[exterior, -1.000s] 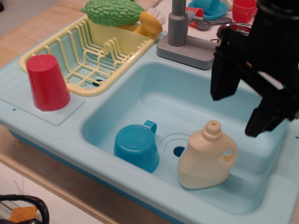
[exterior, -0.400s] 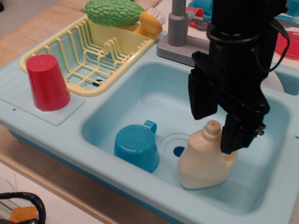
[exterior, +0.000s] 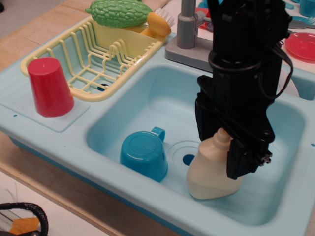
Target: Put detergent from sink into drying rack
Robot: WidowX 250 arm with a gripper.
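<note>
Gripper [exterior: 221, 147] wide, astride detergent [exterior: 209, 172] neck, lower right. You: centre on neck, close before lifting from sink [exterior: 147, 105].

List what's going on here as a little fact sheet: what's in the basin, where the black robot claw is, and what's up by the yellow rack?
in the sink: detergent upright beside the drain; teal mug upside down
end effector: fingers either side of the detergent's neck, not visibly clamped
drying rack: slots bare; green toy vegetable and orange-handled brush at its rear
red cup: upside down, left of the sink
faucet: grey, behind the sink
</note>
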